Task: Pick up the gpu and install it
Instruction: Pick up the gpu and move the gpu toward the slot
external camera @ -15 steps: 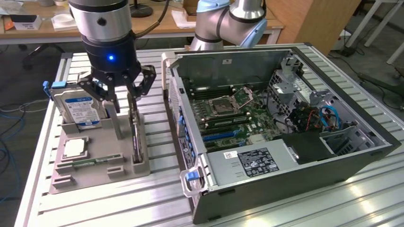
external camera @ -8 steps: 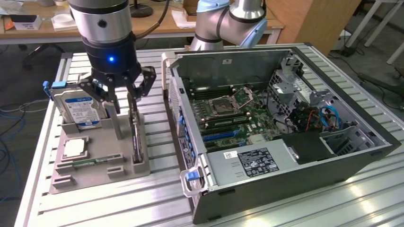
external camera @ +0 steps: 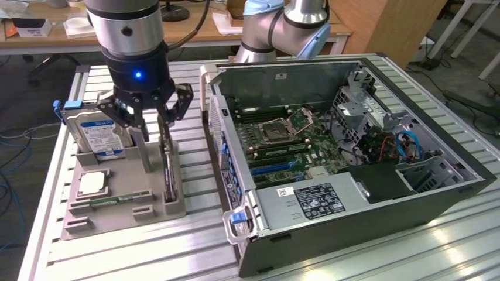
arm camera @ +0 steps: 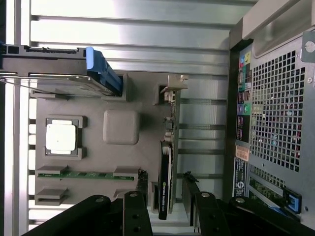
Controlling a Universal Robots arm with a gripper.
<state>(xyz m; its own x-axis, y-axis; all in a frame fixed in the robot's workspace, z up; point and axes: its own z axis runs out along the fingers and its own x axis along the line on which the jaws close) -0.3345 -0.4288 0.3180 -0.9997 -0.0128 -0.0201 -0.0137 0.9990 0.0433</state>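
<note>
Four parts sit in the grey moulded tray [external camera: 100,218] near the slatted aluminium desk's [external camera: 156,253] edge at the exterior view's left: a silver hard drive with blue-white label [external camera: 98,134], a square silver processor [external camera: 92,182], a green memory stick [external camera: 107,202], then the gpu [arm camera: 166,189], upright in its slot. The black hand [external camera: 152,124] hangs open astride it. Judged: pick-up stage, which calls for a square pinch on both faces. Rightward stands the open black computer case [external camera: 437,198].

Table [external camera: 367,257]: ribbed bare metal with a satin sheen. Tray [external camera: 105,219]: smooth matt grey plastic. Gpu [arm camera: 165,184]: green circuit board, glossy black cooler, bright metal bracket. Hard drive [external camera: 95,136]: bare metal with a paper label. Computer case [external camera: 343,213]: dark matt sheet metal outside, bare perforated metal inside. Fingers [arm camera: 134,214]: matt black.
</note>
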